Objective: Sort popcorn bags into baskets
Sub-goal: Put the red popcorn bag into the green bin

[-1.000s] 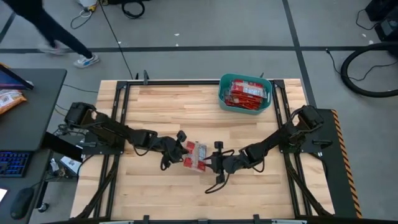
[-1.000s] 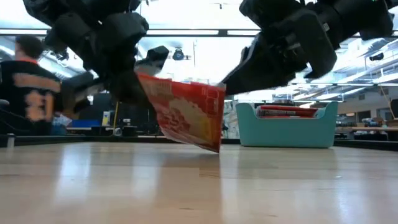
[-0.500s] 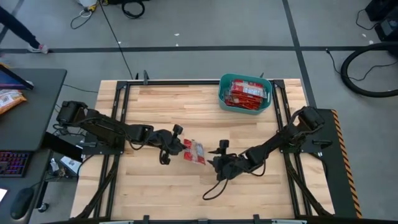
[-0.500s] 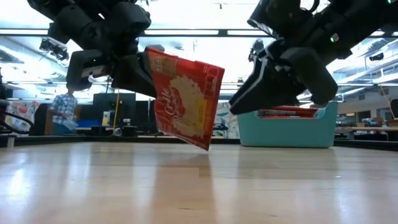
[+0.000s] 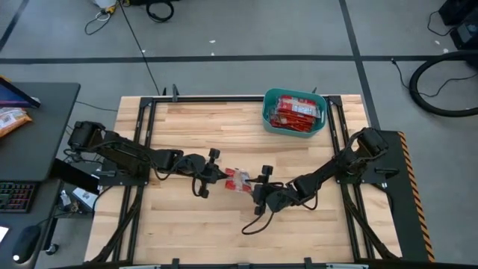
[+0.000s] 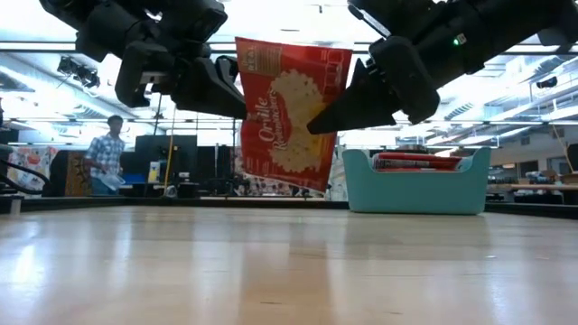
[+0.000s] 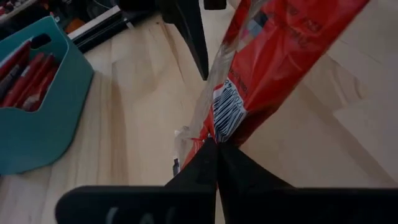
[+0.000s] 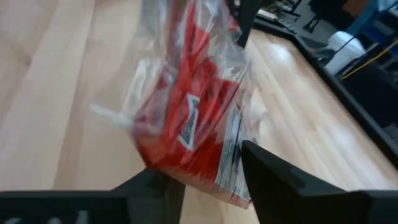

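One red popcorn bag hangs upright in the air over the middle of the table, between the two grippers. My left gripper is shut on its left edge. My right gripper is open at the bag's right side, one finger on either side of the bag's edge; whether they touch it I cannot tell. From above, the bag lies between the left gripper and the right gripper. The teal basket stands at the table's far right and holds several red bags. My left gripper pinches the bag's crimped edge, beside the barcode, between its two shut fingers. The fingers come slanting down from the table's left. The bag is lifted clear of the table and hangs roughly upright, its lower edge above the wood.
Bare wood lies around both arms. The basket is beyond the right gripper, toward the far right corner. A desk with a keyboard stands left of the table. A person is in the room behind.
My left gripper has risen and turned, so the bag has gone from tilted with a low corner near the table to upright and higher. My right gripper drew back from the bag, then came in again to its right edge.
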Robot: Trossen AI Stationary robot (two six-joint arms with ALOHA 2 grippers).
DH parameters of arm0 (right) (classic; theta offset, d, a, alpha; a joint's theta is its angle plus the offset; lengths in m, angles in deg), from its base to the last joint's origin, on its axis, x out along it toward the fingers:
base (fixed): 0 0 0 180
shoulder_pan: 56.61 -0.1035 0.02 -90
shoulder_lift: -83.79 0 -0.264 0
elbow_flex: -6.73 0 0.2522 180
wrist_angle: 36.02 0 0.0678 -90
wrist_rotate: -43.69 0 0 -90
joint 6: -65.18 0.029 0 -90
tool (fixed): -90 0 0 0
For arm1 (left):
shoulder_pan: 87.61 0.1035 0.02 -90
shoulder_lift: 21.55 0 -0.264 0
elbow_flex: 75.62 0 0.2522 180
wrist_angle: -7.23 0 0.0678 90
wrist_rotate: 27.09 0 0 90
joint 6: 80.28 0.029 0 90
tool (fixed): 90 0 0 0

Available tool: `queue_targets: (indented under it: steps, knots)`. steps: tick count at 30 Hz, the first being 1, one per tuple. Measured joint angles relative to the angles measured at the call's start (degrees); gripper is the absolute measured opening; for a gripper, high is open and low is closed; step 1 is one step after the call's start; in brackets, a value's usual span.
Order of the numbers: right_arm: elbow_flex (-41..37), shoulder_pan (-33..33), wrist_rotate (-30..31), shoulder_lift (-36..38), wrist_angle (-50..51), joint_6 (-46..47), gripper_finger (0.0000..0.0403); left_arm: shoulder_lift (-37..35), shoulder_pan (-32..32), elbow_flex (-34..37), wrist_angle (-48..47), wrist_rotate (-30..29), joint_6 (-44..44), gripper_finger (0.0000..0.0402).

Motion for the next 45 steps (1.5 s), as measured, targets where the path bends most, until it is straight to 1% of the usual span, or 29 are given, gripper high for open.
queue_targets:
  steps: [4,7,11,13,16,19,21,23,26,30,34,36,39,41,45]
  knots:
    - [0.0,0.0,3.3,0.0,-0.1,-0.8,0.0119,0.0,-0.1,0.0,0.6,0.0,-1.6,0.0007]
    - [0.0,0.2,4.1,0.0,-0.1,-1.5,0.0076,0.0,-0.1,0.0,0.7,1.1,-3.5,0.0012]
    - [0.0,0.1,5.0,0.4,2.0,-3.3,0.0027,-0.5,-0.1,0.0,0.4,0.2,-4.3,0.0043]
    - [-0.1,-0.6,7.7,2.1,4.8,-4.6,0.0022,-2.6,-0.1,0.0,-1.1,-1.5,-4.2,0.0067]
    - [2.2,-2.1,13.8,7.0,12.3,-6.5,0.0022,-6.8,-0.1,-0.1,-3.9,-4.3,-4.3,0.0105]
    - [5.8,-3.3,20.8,12.1,24.1,-7.3,0.0038,-11.9,-0.1,-0.1,-6.4,-5.3,-4.8,0.0134]
    - [8.4,-3.0,23.5,15.3,33.0,-5.6,0.0049,-15.1,-0.1,0.0,-8.7,-5.2,-5.5,0.0146]
    - [11.1,-1.8,24.7,18.3,41.9,-1.7,0.0052,-17.3,-0.1,-0.1,-9.6,-5.0,-7.6,0.0151]
    - [14.9,1.3,24.1,21.0,53.3,4.6,0.0042,-19.8,-0.1,-0.1,-12.1,-5.0,-10.1,0.0152]
    - [19.8,7.0,21.0,21.9,65.5,9.5,0.0027,-21.5,-0.1,0.0,-16.1,-5.1,-11.8,0.0153]
    - [21.4,14.2,19.5,21.8,75.8,13.1,0.0031,-21.4,-0.2,0.0,-18.1,-5.0,-12.3,0.0153]
    - [21.4,18.3,18.1,21.8,79.2,14.2,0.0037,-21.4,-0.3,0.0,-18.7,-5.0,-12.3,0.0153]
    - [21.4,24.7,14.4,21.8,83.6,15.3,0.0039,-21.4,-0.4,0.0,-18.8,-5.0,-12.3,0.0153]
    - [21.4,28.7,12.7,21.8,83.9,15.3,0.0038,-21.4,-0.4,0.0,-18.5,-5.0,-12.3,0.0153]
    - [21.4,35.2,12.5,21.8,83.8,11.6,0.0035,-21.4,-0.4,0.0,-17.7,-5.0,-12.3,0.0153]
